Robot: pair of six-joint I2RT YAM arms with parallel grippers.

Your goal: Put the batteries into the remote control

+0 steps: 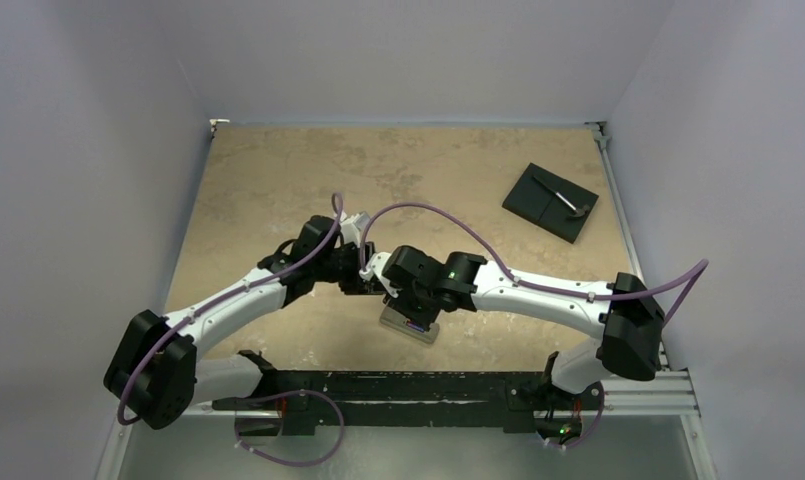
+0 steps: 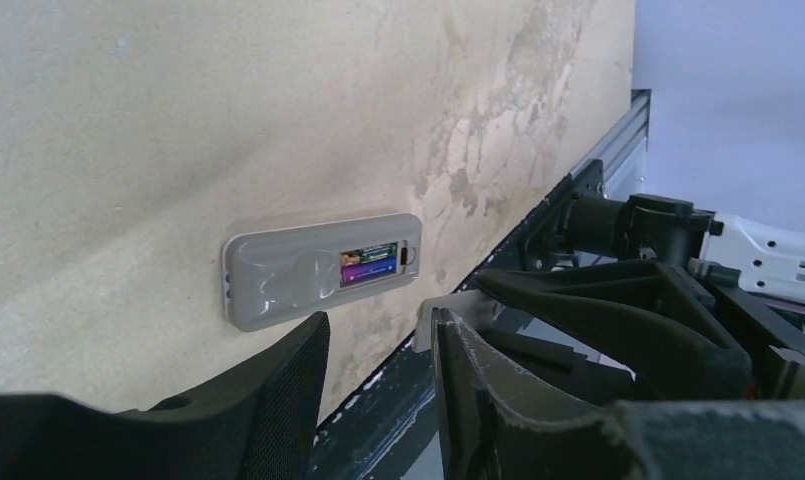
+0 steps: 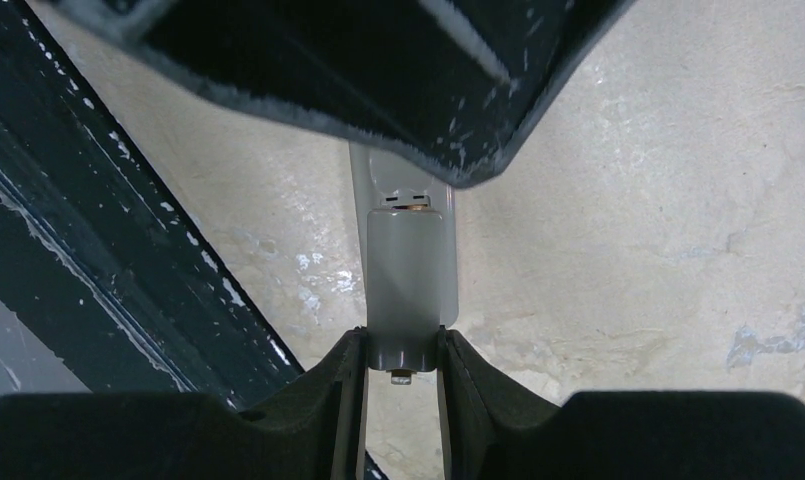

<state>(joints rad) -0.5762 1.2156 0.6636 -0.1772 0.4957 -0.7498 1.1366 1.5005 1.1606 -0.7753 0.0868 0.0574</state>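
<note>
Pale lilac walls [image 1: 398, 50] enclose a mottled tan tabletop [image 1: 278, 170], evenly lit, with a black rail [image 1: 398, 385] along its near edge.

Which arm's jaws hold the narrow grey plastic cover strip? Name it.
The right gripper: its jaws pinch the narrow grey plastic cover strip; the left gripper stands open, empty.

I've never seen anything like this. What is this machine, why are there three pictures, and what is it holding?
These are two robot arms, the left arm and the right arm, bolted to a table. One camera looks down from above, and one sits on each wrist. On the table lie a remote control, back up, with batteries showing in its open compartment, and a black plate. The right gripper pinches a grey cover strip. The left gripper is open and empty.
</note>
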